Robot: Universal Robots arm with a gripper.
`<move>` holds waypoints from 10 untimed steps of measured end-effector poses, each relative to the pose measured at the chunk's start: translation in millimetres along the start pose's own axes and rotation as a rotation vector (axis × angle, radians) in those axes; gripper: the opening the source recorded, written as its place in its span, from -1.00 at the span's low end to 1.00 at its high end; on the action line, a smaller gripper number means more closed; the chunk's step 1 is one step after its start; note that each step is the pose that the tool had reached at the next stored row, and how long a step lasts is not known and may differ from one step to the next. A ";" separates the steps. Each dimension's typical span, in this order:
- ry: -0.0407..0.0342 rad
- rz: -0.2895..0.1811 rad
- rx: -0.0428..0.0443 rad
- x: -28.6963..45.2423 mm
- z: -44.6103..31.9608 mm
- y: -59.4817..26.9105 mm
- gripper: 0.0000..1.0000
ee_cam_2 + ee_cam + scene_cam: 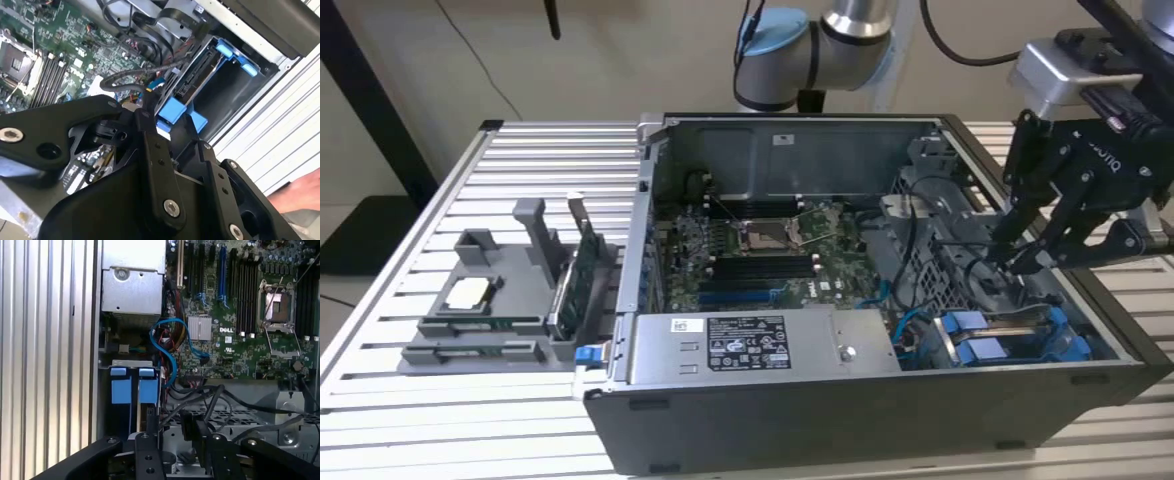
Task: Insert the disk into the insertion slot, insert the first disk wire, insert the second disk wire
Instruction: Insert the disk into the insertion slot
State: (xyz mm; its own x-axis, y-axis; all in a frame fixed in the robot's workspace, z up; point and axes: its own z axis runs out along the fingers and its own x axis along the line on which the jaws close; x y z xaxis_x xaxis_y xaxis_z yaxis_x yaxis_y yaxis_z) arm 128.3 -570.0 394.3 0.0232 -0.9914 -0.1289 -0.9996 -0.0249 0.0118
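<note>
The disk (pixel 1010 326) sits in its bright blue carrier (pixel 966 336) inside the insertion slot at the case's front corner, on the exterior view's right. In the second wrist view the disk (pixel 200 75) lies edge-on between blue tabs (pixel 172 107). My gripper (pixel 1014 262) reaches down into the case just behind the disk. Its black fingers (pixel 146 117) are part open, near the small connector of a disk wire (pixel 154 86) with coloured leads. In the first wrist view the gripper (pixel 149 415) hovers close to the blue carrier tabs (pixel 121 390).
A silver labelled power-supply box (pixel 747 345) fills the case's front. The motherboard (pixel 761 245) lies behind it, with black and blue cables (pixel 172 347) bundled beside the drive bay. A grey parts holder (pixel 487 300) stands on the slatted table (pixel 400 400) at the exterior view's left.
</note>
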 end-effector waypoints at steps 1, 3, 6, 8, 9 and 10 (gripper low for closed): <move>0.0004 -0.002 0.0135 -0.1 0.5 3.1 -0.18; 0.0008 -0.004 0.0311 -0.8 1.7 9.5 -0.18; -0.0022 -0.006 0.0515 -1.5 3.2 12.9 -0.18; -0.0041 -0.008 0.0661 -1.9 4.1 13.2 -0.18; -0.0048 -0.009 0.0731 -2.2 4.7 13.5 -0.18; -0.0056 -0.010 0.0790 -2.4 5.4 14.2 -0.18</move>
State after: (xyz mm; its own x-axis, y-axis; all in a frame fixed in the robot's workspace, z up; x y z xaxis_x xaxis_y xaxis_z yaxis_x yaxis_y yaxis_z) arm 113.9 -567.3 389.4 0.0335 -0.9904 -0.1342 -0.9974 -0.0245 -0.0678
